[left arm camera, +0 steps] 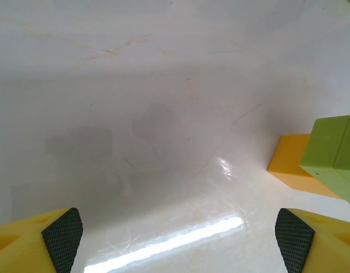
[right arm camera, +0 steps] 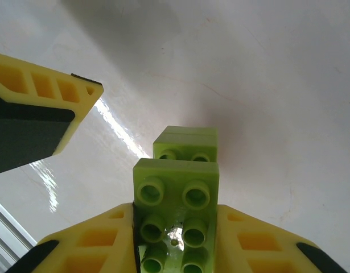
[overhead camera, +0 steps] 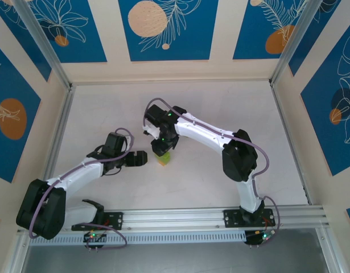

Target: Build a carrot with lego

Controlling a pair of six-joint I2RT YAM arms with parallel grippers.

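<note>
My right gripper (right arm camera: 176, 227) is shut on a stack of lime-green lego bricks (right arm camera: 177, 187), studs facing the camera, with another green brick (right arm camera: 186, 142) beyond them. From above, that right gripper (overhead camera: 163, 146) stands over the small green and orange carrot stack (overhead camera: 163, 160) at mid-table. In the left wrist view an orange brick (left arm camera: 293, 169) sits low by the table, joined to a lime-green brick (left arm camera: 334, 154) at the right edge. My left gripper (left arm camera: 176, 236) is open with nothing between its fingers, just left of the stack (overhead camera: 141, 158).
The white table (overhead camera: 220, 108) is walled in by blue-patterned panels and a metal frame. An aluminium rail (overhead camera: 192, 216) runs along the near edge. One yellow finger (right arm camera: 44, 108) of the left gripper shows close by in the right wrist view.
</note>
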